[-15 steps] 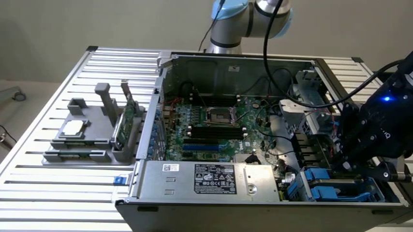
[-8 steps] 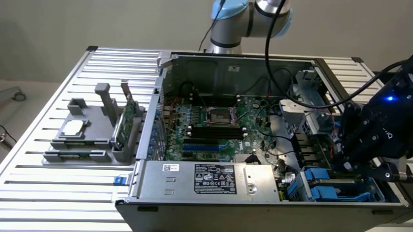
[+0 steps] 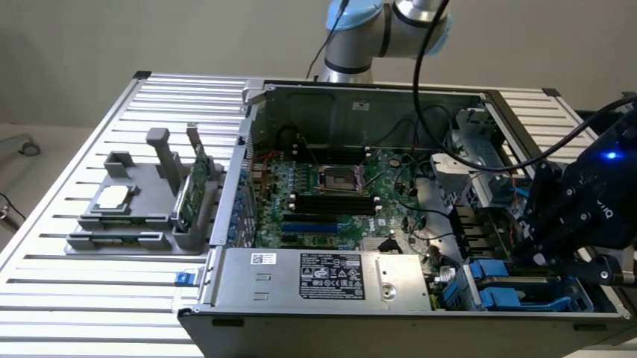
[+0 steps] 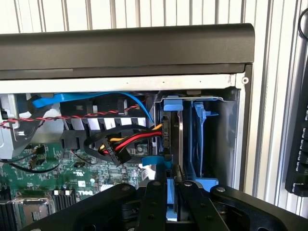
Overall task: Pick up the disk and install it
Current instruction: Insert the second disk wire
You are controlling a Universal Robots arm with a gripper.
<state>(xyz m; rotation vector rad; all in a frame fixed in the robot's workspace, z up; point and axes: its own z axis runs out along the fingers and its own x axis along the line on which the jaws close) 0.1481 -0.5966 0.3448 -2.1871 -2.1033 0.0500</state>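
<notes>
**Operator:** Start with the exterior view. Where are you?

**Arm:** I hang over the open computer case (image 3: 428, 112), at its corner on the exterior view's right, close to the front edge. My gripper (image 3: 545, 257) reaches down into the drive bay (image 3: 518, 294), where blue carrier frames stand side by side. The motherboard (image 3: 339, 194) lies away toward the exterior view's left, and the parts stand (image 3: 139, 216) sits outside the case, well apart from me.

**Operator:** And the disk?

**Arm:** From there my own body covers most of it. I judge it sits under my fingers, in the bay.

**Operator:** Now the wrist view.

**Arm:** Here the disk (image 4: 172, 144) stands on edge, its thin side toward me, blue frame along it. Its long axis runs straight away from my jaws, down into the slot beside the other blue carrier (image 4: 199, 139). My jaws are drawn close, pinching the disk's near edge between them.

**Operator:** Anything crowding it?

**Arm:** The red, yellow and black power cable (image 4: 122, 144) lies just beside the slot, on the motherboard side.
</notes>
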